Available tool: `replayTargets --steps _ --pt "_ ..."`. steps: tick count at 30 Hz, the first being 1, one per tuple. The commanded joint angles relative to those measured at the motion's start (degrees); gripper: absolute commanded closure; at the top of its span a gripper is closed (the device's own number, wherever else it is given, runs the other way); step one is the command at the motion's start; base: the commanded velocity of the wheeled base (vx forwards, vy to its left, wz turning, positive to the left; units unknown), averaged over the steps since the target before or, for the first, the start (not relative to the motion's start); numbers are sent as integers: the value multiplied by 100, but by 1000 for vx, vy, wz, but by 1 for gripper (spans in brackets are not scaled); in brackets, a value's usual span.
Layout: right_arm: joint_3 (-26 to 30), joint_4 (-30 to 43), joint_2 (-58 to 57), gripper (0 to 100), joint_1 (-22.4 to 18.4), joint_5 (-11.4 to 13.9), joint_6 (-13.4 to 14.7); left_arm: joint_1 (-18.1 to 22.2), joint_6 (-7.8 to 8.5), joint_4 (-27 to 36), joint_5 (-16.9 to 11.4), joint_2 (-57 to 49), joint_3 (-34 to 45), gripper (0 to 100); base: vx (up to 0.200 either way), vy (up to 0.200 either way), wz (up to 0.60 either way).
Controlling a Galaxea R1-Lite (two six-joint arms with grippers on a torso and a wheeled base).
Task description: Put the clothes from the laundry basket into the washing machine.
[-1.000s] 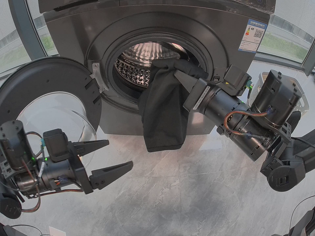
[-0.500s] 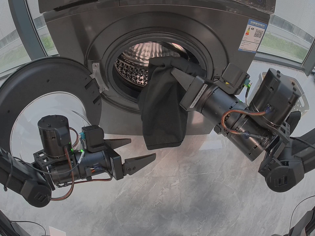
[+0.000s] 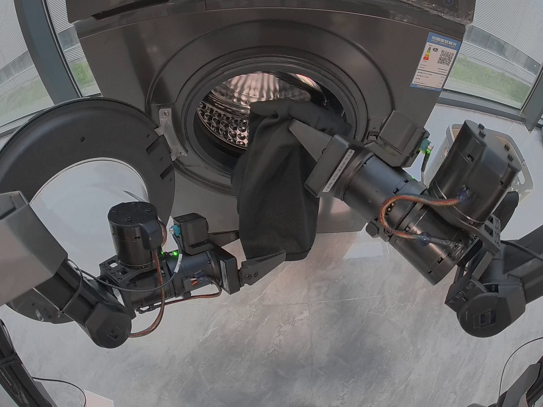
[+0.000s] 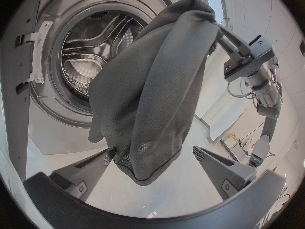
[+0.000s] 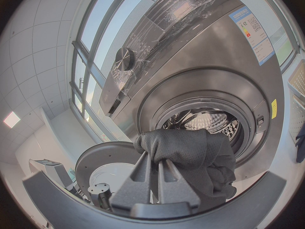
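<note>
found the right hand [image 3: 297, 128] clamped shut on the garment [image 3: 274, 199], fingertips buried in its bunched top fold just in front of the washing machine [image 3: 130, 57] opening. could not see the part of the drum [image 3: 237, 108] behind that bunch; made out only ribbed, shiny steel beyond the hand. from the right wrist, saw both fingers [image 5: 144, 175] pressed close together with cloth [image 5: 187, 147] folded over their tips.

found the left hand [image 4: 152, 151] open, low beneath the right hand, with the garment's hem hanging down between its fingers. lost one finger behind the cloth in the head view; could not tell whether either finger touched the fabric.

glimpsed the laundry basket [image 5: 298, 80] behind the right hand, white and perforated, cut off at the edge and mostly hidden by the arm; could not read its contents.

saw the garment as dark grey, fine mesh knit, draped long and limp from the right hand, hanging outside the opening over the machine's front, bottom edge seamed and clear of the floor [image 3: 317, 334]. noted the round door [image 3: 85, 137] swung wide open beside the left hand.
</note>
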Motion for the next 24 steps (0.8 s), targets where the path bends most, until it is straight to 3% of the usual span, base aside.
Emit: replayTargets --steps 1,2,3,13,20,24 --pt "2 -6 -41 100 21 -1 -1 -46 -6 -74 115 376 -244 0 0 0 0" --pt "2 -6 -50 100 21 -1 -1 -55 -15 -109 142 411 -288 0 0 0 0" --pt "10 -6 -50 100 21 -1 -1 -55 -15 -136 151 429 -323 100 0 0 0" --pt "204 -6 -32 100 -58 26 8 -169 -33 -311 186 130 -121 100 0 0 0" --pt "863 -23 3 100 -84 140 34 -530 -33 -311 177 -977 758 100 0 0 0" --pt "1100 -419 38 100 -58 272 43 -618 -41 -311 177 -1276 942 100 0 0 0"
